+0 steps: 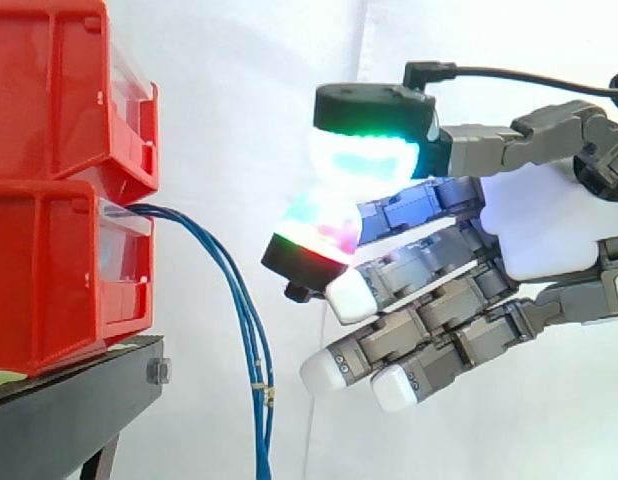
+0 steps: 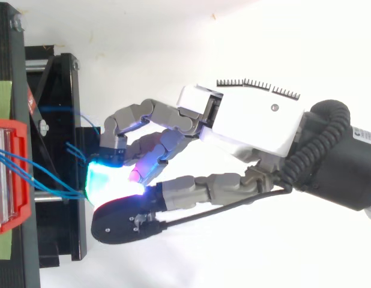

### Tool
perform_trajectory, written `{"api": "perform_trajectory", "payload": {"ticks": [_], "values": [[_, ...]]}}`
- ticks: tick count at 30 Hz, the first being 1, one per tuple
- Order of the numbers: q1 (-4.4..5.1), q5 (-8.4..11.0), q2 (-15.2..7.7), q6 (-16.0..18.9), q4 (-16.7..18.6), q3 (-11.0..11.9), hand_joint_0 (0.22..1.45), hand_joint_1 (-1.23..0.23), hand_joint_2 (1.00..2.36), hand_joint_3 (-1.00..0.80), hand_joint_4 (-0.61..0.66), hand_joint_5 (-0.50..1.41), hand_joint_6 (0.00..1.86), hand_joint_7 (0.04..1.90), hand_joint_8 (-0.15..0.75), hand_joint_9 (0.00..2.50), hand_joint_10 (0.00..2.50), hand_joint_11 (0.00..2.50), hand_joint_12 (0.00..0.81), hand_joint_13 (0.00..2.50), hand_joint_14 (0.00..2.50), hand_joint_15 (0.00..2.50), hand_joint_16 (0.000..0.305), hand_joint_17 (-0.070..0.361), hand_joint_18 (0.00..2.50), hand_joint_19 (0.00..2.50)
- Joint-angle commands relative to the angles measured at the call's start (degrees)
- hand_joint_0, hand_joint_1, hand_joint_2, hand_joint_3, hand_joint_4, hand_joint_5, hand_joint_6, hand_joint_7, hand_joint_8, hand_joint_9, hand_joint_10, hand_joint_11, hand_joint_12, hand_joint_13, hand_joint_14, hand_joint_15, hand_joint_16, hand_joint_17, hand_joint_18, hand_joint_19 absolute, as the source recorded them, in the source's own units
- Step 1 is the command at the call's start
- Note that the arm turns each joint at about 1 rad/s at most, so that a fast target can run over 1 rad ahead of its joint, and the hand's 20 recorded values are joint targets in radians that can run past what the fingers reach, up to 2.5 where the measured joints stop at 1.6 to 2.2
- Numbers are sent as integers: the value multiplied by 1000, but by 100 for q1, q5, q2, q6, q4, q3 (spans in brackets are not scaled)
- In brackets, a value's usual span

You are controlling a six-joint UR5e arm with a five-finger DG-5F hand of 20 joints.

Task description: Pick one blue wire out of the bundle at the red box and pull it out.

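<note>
At the left of the side view, an upper red bin sat on the lower red box, and both rested on the black stand. The bundle of blue wires left the front of the red box, arched to the right and hung down past the stand's edge.

To the right of the bundle, the hand reached in level, with its palm at the far right. Two glowing pads, the thumb's above and one finger's below, were pressed together tip to tip. No wire could be seen between them, so the pinch appeared closed on nothing. The remaining fingers lay half extended beneath and touched no object.

The pinched tips stood just beside the bundle, about level with its upper bend, with a strip of white curtain showing between them. In the top view the wires ran from the box toward the cyan-lit tip of the hand; whether they touched it there could not be told.

Step in hand, as judged: the approach and choice of a wire, with none seized and none pulled out. The next move would call for parting the two pads, advancing left until one wire alone lay between them, closing on it, and drawing right, away from the box. The wires lay close together, so taking two at once was the likely fault.
</note>
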Motion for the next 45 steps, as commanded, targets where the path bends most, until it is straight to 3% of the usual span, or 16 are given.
{"api": "perform_trajectory", "payload": {"ticks": [1,5,8,10,13,17,20,26,31,33,38,45], "values": [[-2,2,-8,-14,9,-8,542,-566,1001,-478,137,-66,755,1008,306,1027,7,225,398,636,9,239,51,114,612,444],[-11,11,-43,-164,18,-43,529,-534,1000,-500,167,-53,625,1173,311,1003,7,222,406,626,9,241,52,118,599,445],[7,29,-52,-471,202,-202,528,-536,1000,-500,195,-49,573,1240,313,993,7,214,409,620,9,235,53,118,593,445],[16,55,-52,-902,738,-439,528,-536,1000,-500,202,-47,550,1283,313,993,7,217,408,620,9,245,53,119,591,444],[16,82,-60,-1262,1301,-685,527,-537,1000,-500,216,-42,523,1318,315,991,7,214,408,620,9,242,53,119,586,447],[16,117,-52,-1974,2804,-1283,527,-537,1000,-500,220,-38,500,1340,312,990,7,221,407,618,9,247,53,119,581,446],[16,134,-60,-2299,3296,-1414,527,-537,1000,-500,213,-42,500,1327,311,984,7,220,407,616,9,247,53,119,579,446],[42,222,-60,-2862,3428,-1467,533,-580,1000,-500,214,-46,501,1318,314,977,8,251,409,615,10,249,53,119,575,446],[68,248,-60,-2994,3551,-1467,534,-596,1000,-500,215,-49,501,1317,315,977,8,263,411,615,10,261,53,119,575,458],[86,257,-192,-3134,3788,-1467,534,-599,1000,-500,221,-49,501,1314,317,977,8,270,412,616,10,260,53,119,575,458],[95,248,-456,-3117,4324,-1344,536,-605,1000,-500,224,-50,501,1312,316,977,8,275,411,618,10,268,53,119,574,458],[156,266,-535,-3117,4333,-1344,540,-615,1000,-495,229,-49,501,1305,315,978,9,281,411,622,10,272,53,118,574,467]]}}
